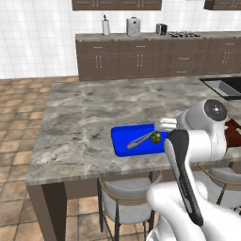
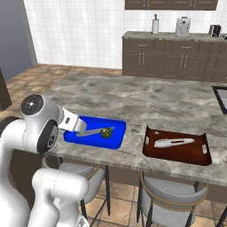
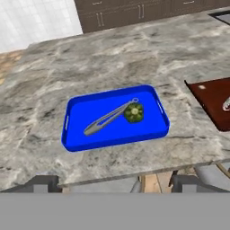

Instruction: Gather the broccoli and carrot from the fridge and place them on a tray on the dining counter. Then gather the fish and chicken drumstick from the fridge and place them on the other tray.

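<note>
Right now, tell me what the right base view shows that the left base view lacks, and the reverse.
Right base view alone: the whole brown tray with a pale utensil lying in it. Left base view alone: a stovetop on the back counter. Both share the blue tray on the marble counter, holding grey tongs and the broccoli beside them.

You have two trays on the tabletop (image 2: 146, 99): one blue tray (image 3: 74, 117) and one dark brown tray (image 2: 177, 153). In the blue tray you can count one broccoli (image 3: 134, 112) and one pair of grey tongs (image 3: 105, 120), and in the brown tray one pair of pale tongs. Under the tabletop edge you see two stools (image 2: 170, 195), and on the far counter one paper towel roll (image 2: 155, 24).
</note>
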